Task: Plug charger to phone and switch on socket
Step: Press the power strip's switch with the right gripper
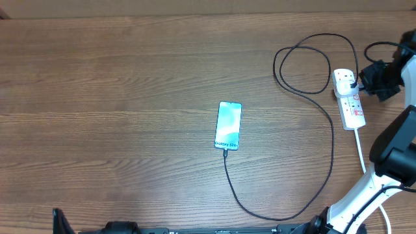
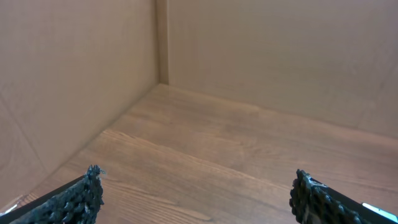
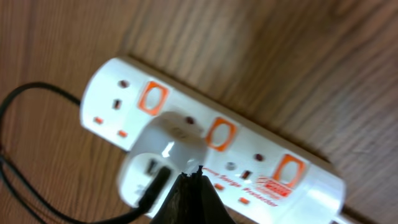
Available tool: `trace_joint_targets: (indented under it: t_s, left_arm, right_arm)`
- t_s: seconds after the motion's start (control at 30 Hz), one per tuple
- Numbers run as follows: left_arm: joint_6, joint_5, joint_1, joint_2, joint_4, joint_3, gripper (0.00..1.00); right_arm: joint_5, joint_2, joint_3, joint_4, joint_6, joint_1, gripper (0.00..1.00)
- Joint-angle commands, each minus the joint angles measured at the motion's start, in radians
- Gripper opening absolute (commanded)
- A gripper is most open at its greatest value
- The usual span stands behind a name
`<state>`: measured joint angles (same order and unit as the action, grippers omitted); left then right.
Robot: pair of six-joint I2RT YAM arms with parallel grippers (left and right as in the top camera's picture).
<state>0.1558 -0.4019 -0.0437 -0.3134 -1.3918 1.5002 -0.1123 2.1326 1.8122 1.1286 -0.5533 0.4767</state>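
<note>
Right pincer [image 3: 193,186] closed, empty, tips near the socket [image 3: 255,152] middle switch [image 3: 219,134]. The light, rigid strip may slide, so press straight down. Left pincer [image 2: 197,186] wide open, empty.

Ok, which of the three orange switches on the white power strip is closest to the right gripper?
The middle orange switch, next to the white plug adapter. The right gripper, shut, points just beside it; the two end switches lie farther off.

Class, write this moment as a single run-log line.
phone: charger tip at bottom edge | socket: adapter seated | right gripper: shut, tip at adapter | left gripper: open, away
</note>
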Motion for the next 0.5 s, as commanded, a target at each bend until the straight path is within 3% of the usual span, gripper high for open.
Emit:
trace_joint_targets:
  t_s: [0.0,0.27,0.47]
  left_arm:
    - [-0.011,-0.016,0.006,0.056,0.0,0.0,1.0]
    - [-0.011,-0.016,0.035,0.169,-0.039,0.0,1.0]
    - [-0.011,-0.016,0.056,0.171,-0.27,0.0,1.0]
  right_arm:
    - [0.006,0.013,0.011,0.004,0.026,0.029,0.04]
    - [-0.069,0.085,0.01,-0.013,0.047,0.027,0.04]
    - [-0.073,0.095,0.01,-0.027,0.047,0.027,0.04]
